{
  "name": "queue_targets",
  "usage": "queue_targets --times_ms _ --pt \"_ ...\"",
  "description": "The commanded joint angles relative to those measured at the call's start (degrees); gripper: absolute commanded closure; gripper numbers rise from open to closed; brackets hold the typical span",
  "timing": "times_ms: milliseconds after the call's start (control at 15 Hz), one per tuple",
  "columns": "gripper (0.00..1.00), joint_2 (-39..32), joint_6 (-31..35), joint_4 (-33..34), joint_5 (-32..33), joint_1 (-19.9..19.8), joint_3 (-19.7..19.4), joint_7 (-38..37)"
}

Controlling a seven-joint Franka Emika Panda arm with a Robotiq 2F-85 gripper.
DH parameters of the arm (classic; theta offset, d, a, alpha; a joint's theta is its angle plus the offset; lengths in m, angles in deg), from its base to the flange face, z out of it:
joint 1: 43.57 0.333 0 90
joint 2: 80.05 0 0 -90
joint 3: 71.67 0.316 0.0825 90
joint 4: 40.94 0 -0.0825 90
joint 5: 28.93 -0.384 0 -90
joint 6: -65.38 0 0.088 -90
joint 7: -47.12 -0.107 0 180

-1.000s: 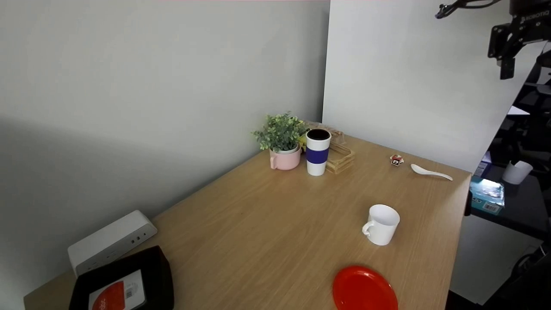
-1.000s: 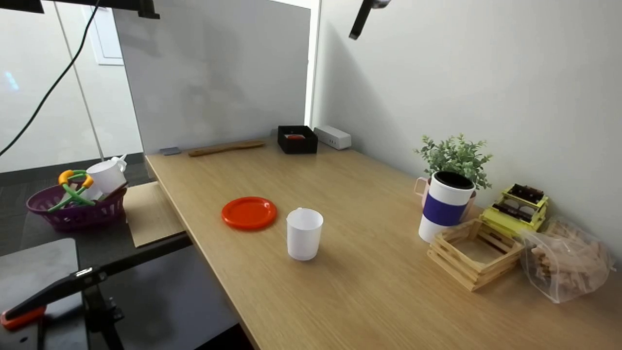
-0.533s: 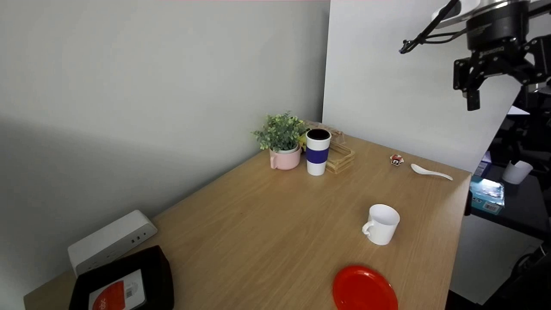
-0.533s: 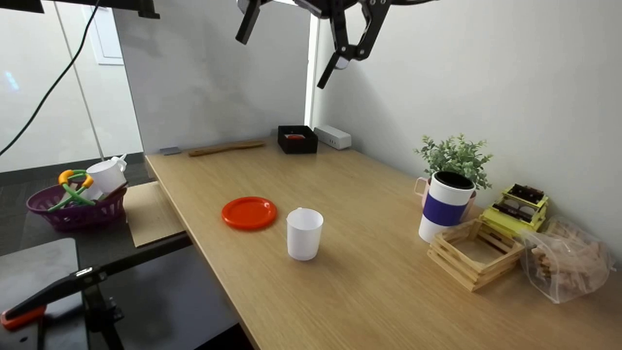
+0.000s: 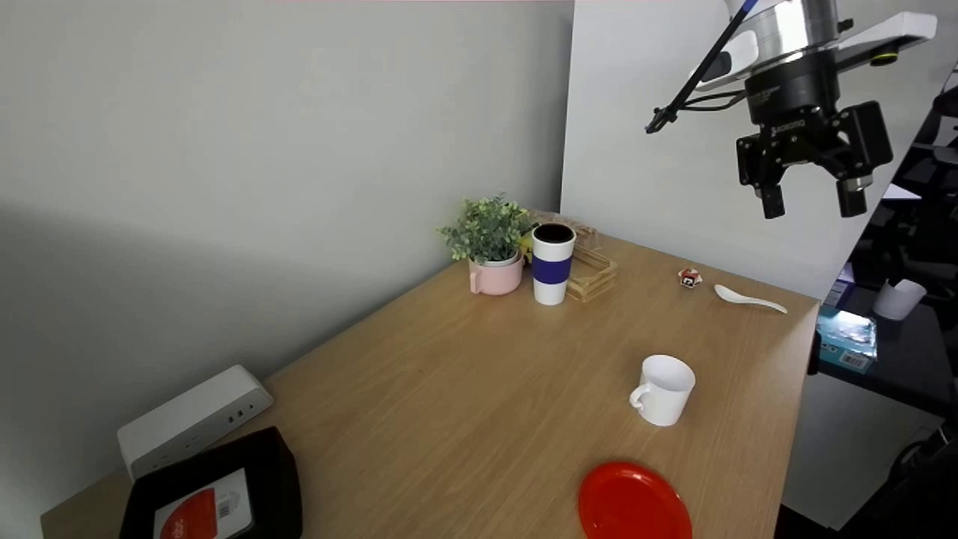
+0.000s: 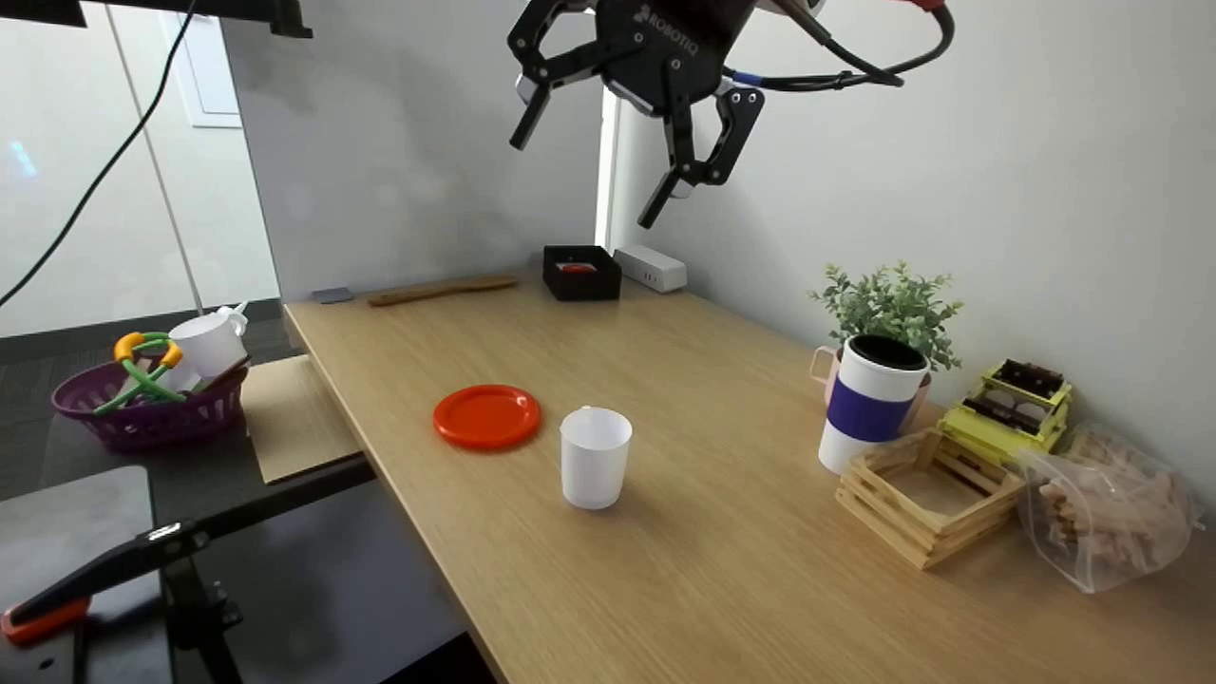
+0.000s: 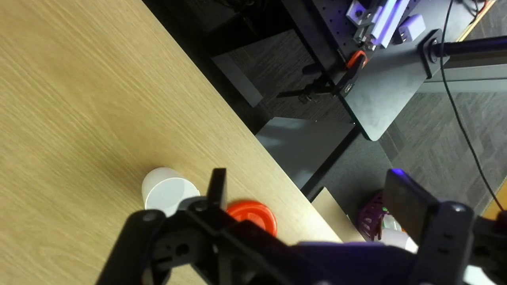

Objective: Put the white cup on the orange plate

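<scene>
The white cup (image 5: 664, 393) stands upright on the wooden table in both exterior views (image 6: 595, 461), and its open mouth shows in the wrist view (image 7: 164, 192). The orange plate (image 5: 635, 505) lies flat beside it, nearer the table's edge, also in an exterior view (image 6: 487, 418); in the wrist view the plate (image 7: 255, 211) is partly hidden by a finger. My gripper (image 5: 812, 203) is open and empty, high above the table and apart from the cup and plate, as an exterior view (image 6: 584, 182) and the wrist view (image 7: 307, 176) show.
A tall cup with a blue band (image 6: 866, 404), a plant in a pink mug (image 5: 496, 275), a wooden crate (image 6: 929, 499) and a bag (image 6: 1107, 513) stand along the wall. A white spoon (image 5: 748, 300) and a black tray (image 6: 582, 277) are on the table. A purple basket (image 6: 152, 408) is beyond the edge.
My gripper has come into fuller view, moving down and further over the table, and stays open. The cup and plate have not moved.
</scene>
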Motion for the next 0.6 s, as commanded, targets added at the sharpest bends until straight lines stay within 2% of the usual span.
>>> queue_targets --times_ms 0,533 --pt "0.0 0.04 -0.22 0.2 0.14 -1.47 1.54 -0.14" --pt "0.0 -5.77 5.1 2.56 -4.94 -1.16 4.06 0.44"
